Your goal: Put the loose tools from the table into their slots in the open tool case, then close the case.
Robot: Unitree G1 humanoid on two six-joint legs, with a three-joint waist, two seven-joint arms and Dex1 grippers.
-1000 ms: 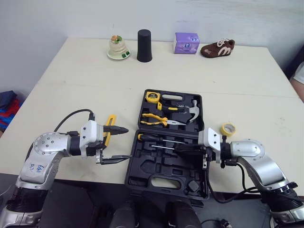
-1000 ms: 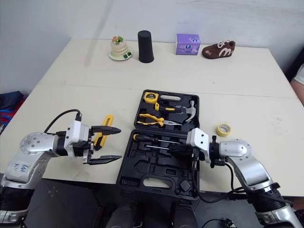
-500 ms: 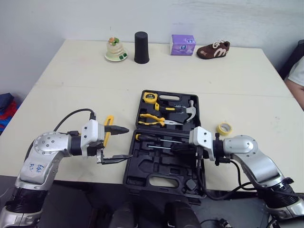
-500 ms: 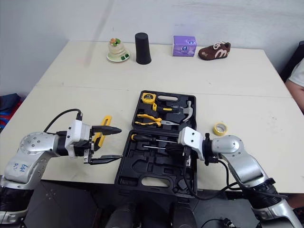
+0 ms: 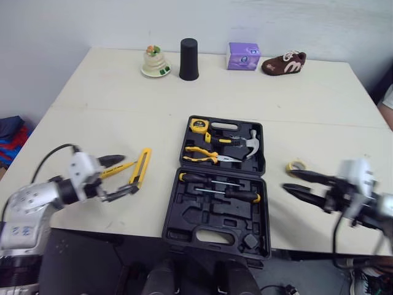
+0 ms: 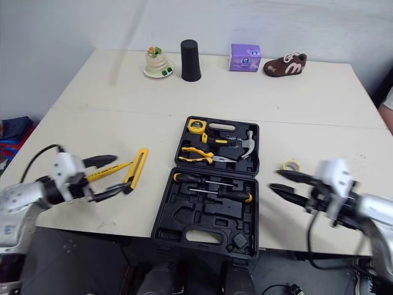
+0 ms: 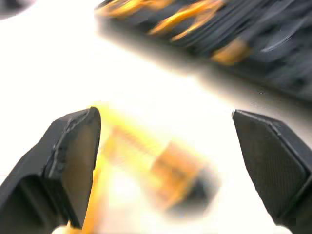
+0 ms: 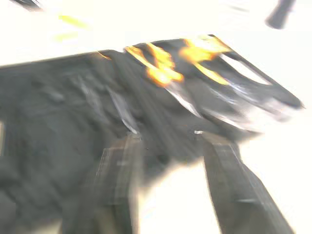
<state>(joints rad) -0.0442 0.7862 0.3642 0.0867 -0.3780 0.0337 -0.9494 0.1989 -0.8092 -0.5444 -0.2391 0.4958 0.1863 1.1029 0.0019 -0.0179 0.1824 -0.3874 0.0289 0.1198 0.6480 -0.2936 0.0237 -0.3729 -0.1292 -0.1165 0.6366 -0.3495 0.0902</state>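
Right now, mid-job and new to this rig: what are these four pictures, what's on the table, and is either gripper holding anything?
The two wide pictures come from the robot's head, looking down over its arms; the other two come from a camera on each wrist. The left gripper and right gripper are two-finger claws, both open and empty. On the table lie the open tool case, a yellow tool by the left gripper, and a tape roll near the right one. At the far edge: a black cup, a purple box, a shoe.
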